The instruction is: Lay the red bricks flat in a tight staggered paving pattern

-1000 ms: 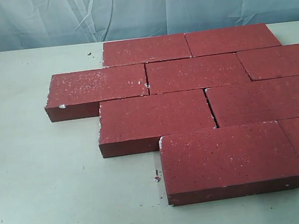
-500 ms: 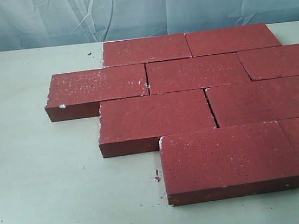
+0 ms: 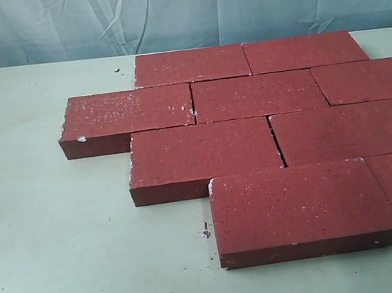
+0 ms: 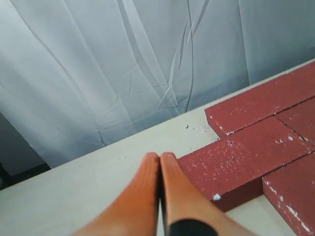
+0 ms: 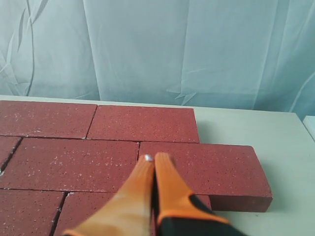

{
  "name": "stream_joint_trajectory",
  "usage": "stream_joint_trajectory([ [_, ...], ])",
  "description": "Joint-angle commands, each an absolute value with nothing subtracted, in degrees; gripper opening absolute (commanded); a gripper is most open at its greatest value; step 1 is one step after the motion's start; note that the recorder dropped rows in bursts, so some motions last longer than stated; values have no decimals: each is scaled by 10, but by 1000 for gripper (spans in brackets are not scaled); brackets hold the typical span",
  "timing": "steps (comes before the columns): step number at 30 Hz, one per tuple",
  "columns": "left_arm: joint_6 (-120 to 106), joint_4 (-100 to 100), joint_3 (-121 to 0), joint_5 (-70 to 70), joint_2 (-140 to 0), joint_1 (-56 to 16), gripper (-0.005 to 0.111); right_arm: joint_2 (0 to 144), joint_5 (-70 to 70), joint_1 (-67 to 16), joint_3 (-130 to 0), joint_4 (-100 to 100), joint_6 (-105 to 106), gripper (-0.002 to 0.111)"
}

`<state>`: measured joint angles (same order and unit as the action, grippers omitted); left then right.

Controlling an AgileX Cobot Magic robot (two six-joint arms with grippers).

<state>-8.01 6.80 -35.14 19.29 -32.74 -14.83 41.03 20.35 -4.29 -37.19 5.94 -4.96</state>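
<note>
The red bricks (image 3: pixel 261 95) lie flat on the table in four staggered rows, edges touching, corners chipped whitish.

Your exterior camera sits above the bench's (image 3: pixel 50 243) near edge and looks down and across to the far edge, where the curtain (image 3: pixel 165 14) hangs. The red bricks (image 3: pixel 254 96) run off its right side. Your left wrist camera rides low and close, facing past the left gripper (image 4: pixel 160 156) (fingers pressed together) toward the far edge. It catches the paving's left end, including the chipped-corner brick (image 4: pixel 231 167) that the exterior view also shows. Your right wrist camera looks over the right gripper (image 5: pixel 151 158), likewise closed, toward the far edge and the bench's far right corner, and it shares the rearmost bricks with the exterior view.
</note>
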Motion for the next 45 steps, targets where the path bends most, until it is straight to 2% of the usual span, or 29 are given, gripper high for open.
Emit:
stream_joint_trajectory([
  [1,-49,91,-315,143,-276,-149,0,409,197,-40,-370,59,-49,-1],
  [8,-11,124,-259,142,-205,-146,0,409,196,-40,-370,58,-49,-1],
  [16,14,105,-200,141,-146,-78,0,409,196,-40,-370,58,-49,-1],
  [30,14,66,-99,134,-46,-25,0,409,191,-40,-370,58,-49,-1],
  [45,14,30,-10,118,0,-17,0,409,191,-40,-370,58,-49,-1],
])
